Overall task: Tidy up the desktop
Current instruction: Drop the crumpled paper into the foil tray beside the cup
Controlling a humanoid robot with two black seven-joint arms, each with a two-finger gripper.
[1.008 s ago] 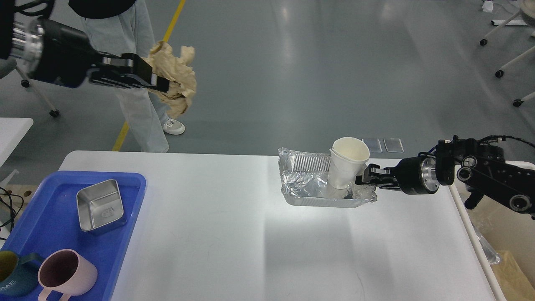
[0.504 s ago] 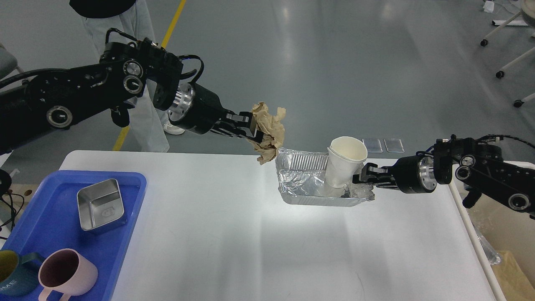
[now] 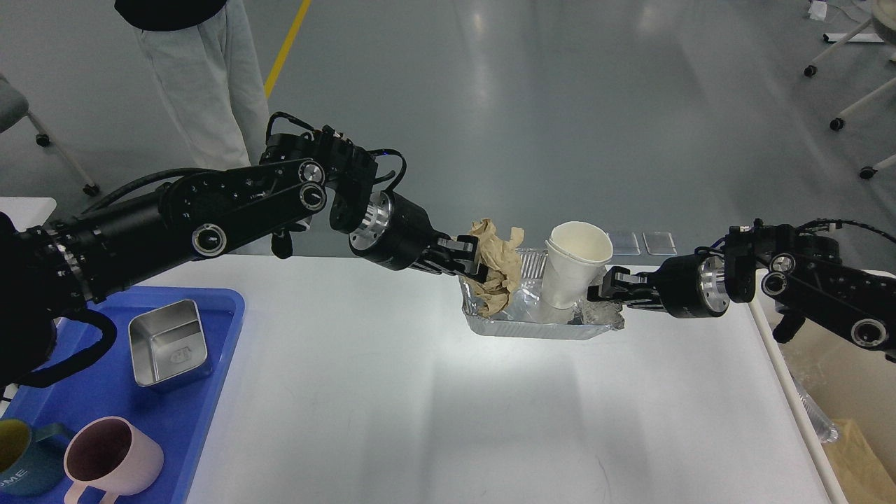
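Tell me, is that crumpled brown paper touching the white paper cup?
Apart. The head view shows bare foil tray wall between the crumpled brown paper and the white paper cup.

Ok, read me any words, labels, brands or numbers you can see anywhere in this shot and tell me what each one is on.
"ME": pale letters on the dark teal mug at the bottom left corner of the blue tray; the word runs off the picture's edge, so only its end reads.
Embossed mark on the floor of the steel container: too small to read.
Nothing readable on the paper cup, the foil tray, the crumpled brown paper or the desktop.
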